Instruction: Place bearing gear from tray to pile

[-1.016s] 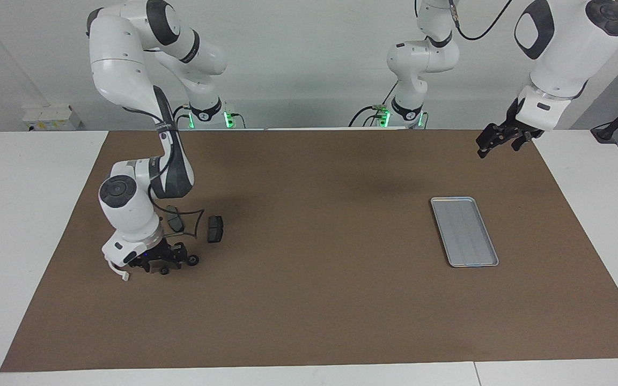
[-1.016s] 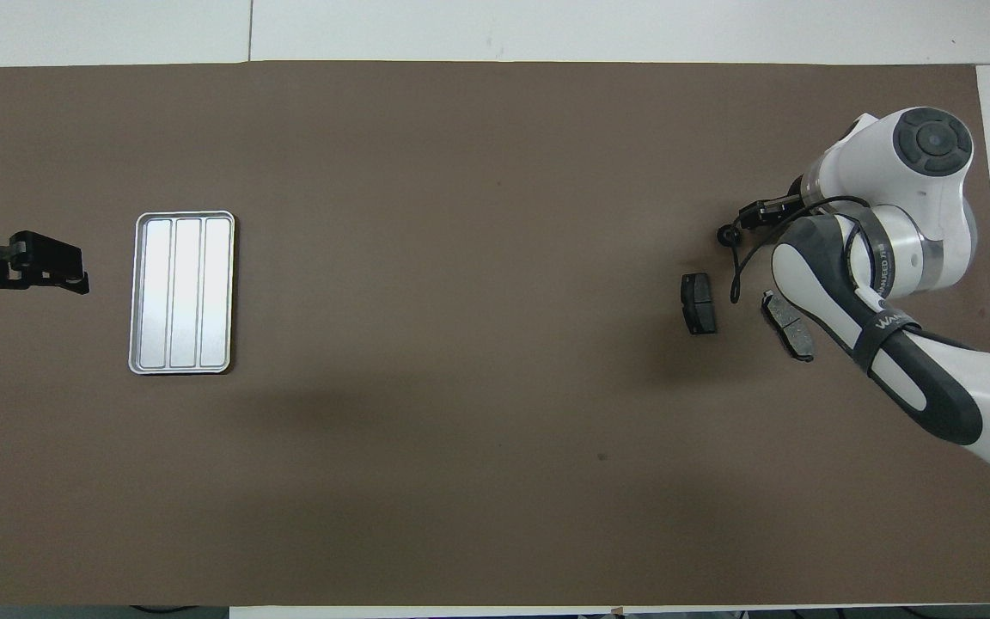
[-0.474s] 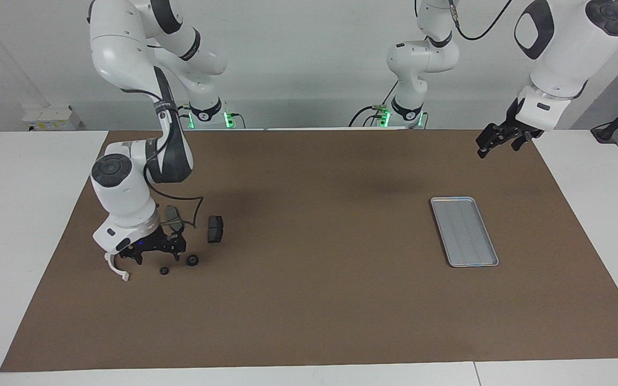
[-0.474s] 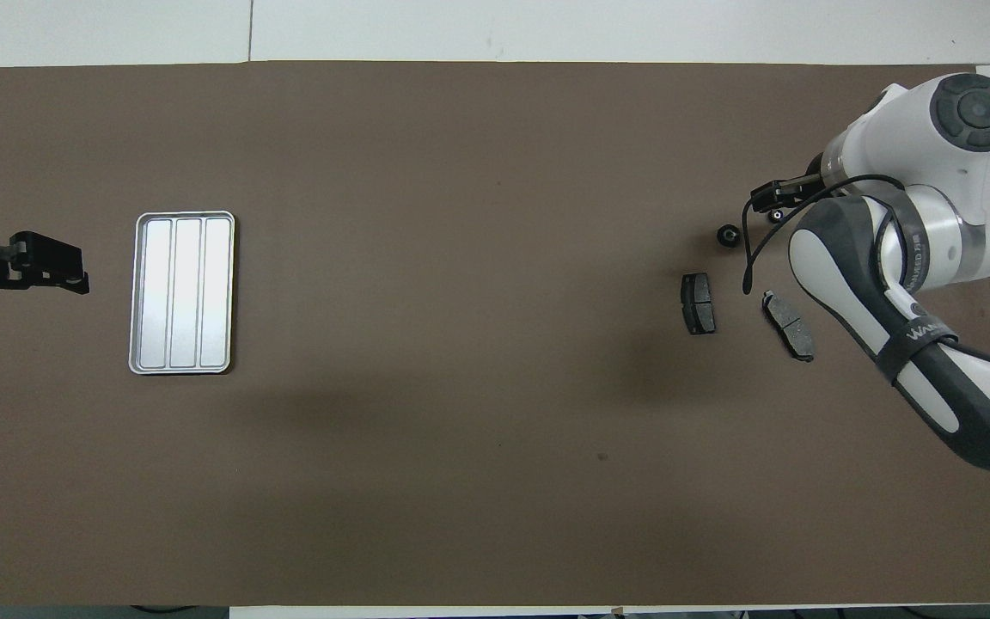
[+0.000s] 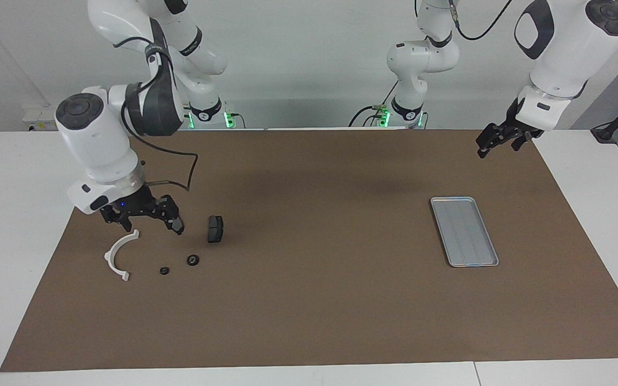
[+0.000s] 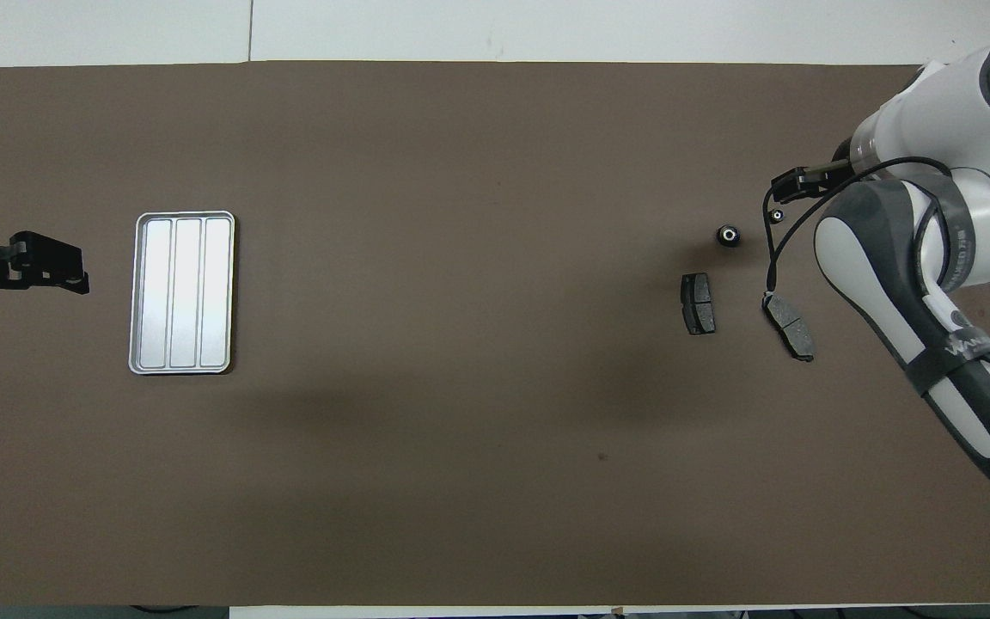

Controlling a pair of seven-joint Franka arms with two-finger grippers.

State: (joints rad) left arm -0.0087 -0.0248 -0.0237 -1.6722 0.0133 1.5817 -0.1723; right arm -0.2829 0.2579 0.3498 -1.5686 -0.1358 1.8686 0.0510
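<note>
On the brown desk mat (image 5: 309, 300), the right pincer (image 5: 142, 212) had risen, spread and empty, leaving the gear (image 5: 193, 260) beside the pile, tray (image 5: 464, 231) bare.

One tray (image 5: 464, 231) sits at three o'clock; at nine o'clock, two brake pads (image 5: 215, 229), two small black round parts (image 5: 193, 260), and one white bracket (image 5: 117, 255).

A robotics lab is indicated: white table (image 5: 8, 225) under brown mat (image 5: 319, 300), bare wall (image 5: 298, 59), cabled arm bases (image 5: 395, 115).
</note>
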